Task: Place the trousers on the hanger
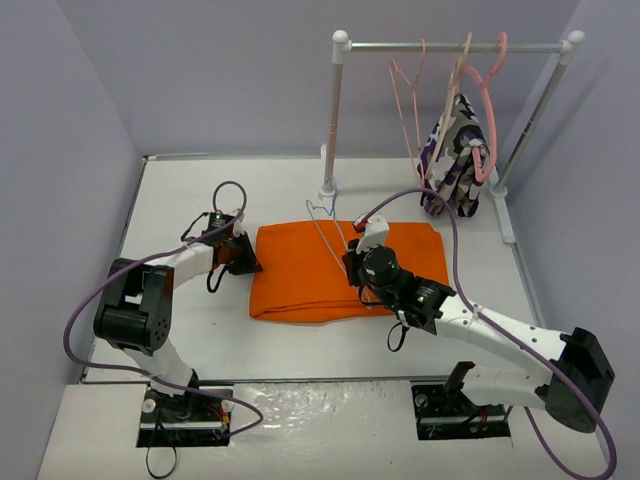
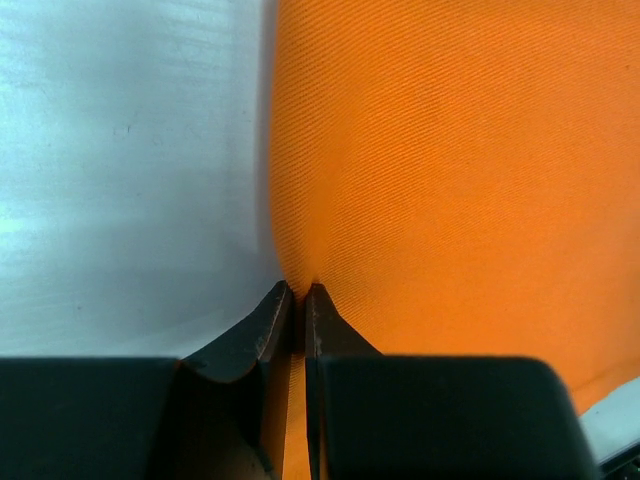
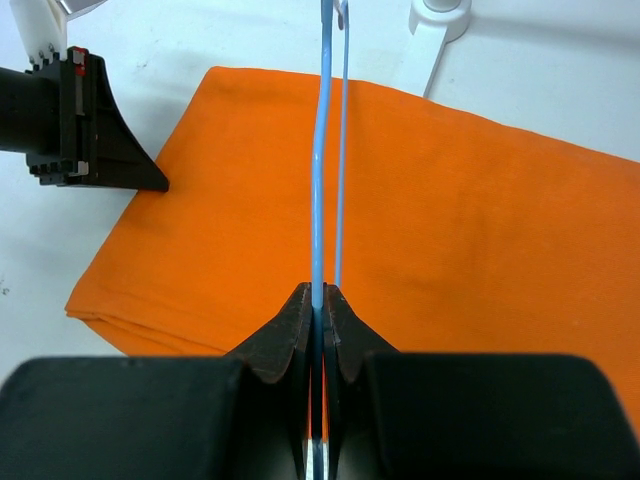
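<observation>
From above: looking down on the trousers (image 1: pixel 300 275), lying folded into a flat orange rectangle in the middle of the table (image 1: pixel 180 200). Pinching the left edge of that rectangle with the left end effector (image 1: pixel 248 256), jaws drawn narrow on the cloth. Reaching over the right half of the trousers with the right end effector (image 1: pixel 352 262), clamping the near end of the hanger (image 1: pixel 327 228), with its thin blue wire running away across the cloth and its hook ending just past the far edge. Standing at the far right, a rack (image 1: pixel 450 46) carrying pink hangers (image 1: pixel 405 100), a beige hanger (image 1: pixel 450 100) and a patterned garment (image 1: pixel 458 155).

From the left wrist: closing the left end effector (image 2: pixel 298 295) on a raised fold at the trousers' (image 2: pixel 450 200) edge, orange cloth showing between the fingers and bare table (image 2: pixel 120 150) lying to the left.

From the right wrist: gripping the hanger (image 3: pixel 320 150) with the right end effector (image 3: pixel 318 295), jaws pressed tight on the wire, two blue strands stretching ahead over the trousers (image 3: pixel 480 230). Showing the left end effector (image 3: pixel 100 140) touching the cloth's left edge, and the rack foot (image 3: pixel 435 25) beyond.
</observation>
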